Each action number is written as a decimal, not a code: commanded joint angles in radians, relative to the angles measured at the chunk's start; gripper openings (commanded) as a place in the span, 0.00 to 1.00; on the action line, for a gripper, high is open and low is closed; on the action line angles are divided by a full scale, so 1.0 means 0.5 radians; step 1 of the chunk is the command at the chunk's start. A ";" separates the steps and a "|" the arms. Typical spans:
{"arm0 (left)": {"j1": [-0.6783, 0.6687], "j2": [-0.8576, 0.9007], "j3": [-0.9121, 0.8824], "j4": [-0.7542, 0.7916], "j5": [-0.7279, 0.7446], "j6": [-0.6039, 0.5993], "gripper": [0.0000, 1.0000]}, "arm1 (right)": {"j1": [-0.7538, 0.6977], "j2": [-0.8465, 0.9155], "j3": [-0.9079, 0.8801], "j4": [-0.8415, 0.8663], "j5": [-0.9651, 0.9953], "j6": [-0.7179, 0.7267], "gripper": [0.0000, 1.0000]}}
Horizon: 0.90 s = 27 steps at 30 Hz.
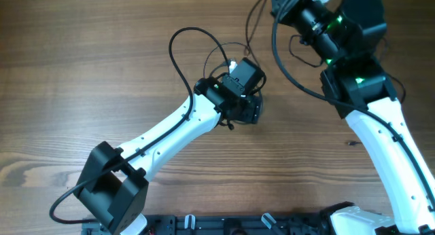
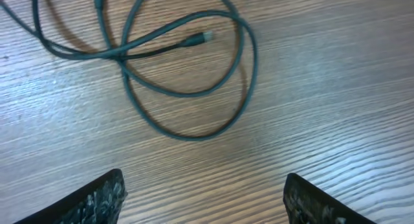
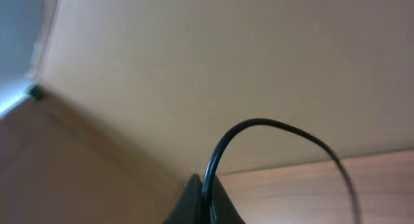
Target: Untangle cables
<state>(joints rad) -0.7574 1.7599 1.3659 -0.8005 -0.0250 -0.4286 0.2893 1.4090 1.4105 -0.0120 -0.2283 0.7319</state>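
From above, the left claw [image 1: 243, 107] sits low over the middle of the wood counter [image 1: 81, 72]. A thin black cable [image 1: 249, 23] runs from near it toward the right arm at the top edge. In the left wrist view, that claw is spread wide and holds nothing, and the cable lies looped just ahead, its plug [image 2: 206, 36] inside the loop. In the right wrist view, the right claw [image 3: 202, 201] pinches a cable that arches out of it.

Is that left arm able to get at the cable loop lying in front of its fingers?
Probably yes: the left gripper is open, with only bare table between it and the cable loop.
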 commanded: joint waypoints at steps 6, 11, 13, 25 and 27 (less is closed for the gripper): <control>0.219 -0.018 -0.017 -0.039 -0.065 -0.172 0.84 | -0.495 -0.013 0.198 -0.336 -0.206 -0.223 0.04; 0.417 -0.018 -0.017 -0.096 0.000 -0.208 0.87 | -0.722 -0.011 0.200 -0.727 -0.259 -0.369 0.04; 0.466 -0.018 -0.017 -0.107 0.050 -0.208 0.87 | -0.798 -0.009 0.200 -0.839 -0.259 -0.391 0.04; 0.498 -0.018 -0.017 -0.155 0.070 -0.208 0.87 | -1.225 -0.019 0.864 -0.912 -0.214 -0.460 0.04; 0.498 -0.018 -0.017 -0.160 0.069 -0.208 0.87 | -1.283 -0.031 0.932 -0.887 -0.209 -0.410 0.04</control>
<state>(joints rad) -0.5133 1.7599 1.3651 -0.8761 0.0021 -0.5156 -0.3084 1.4078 1.8080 -0.4698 -0.3626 0.5175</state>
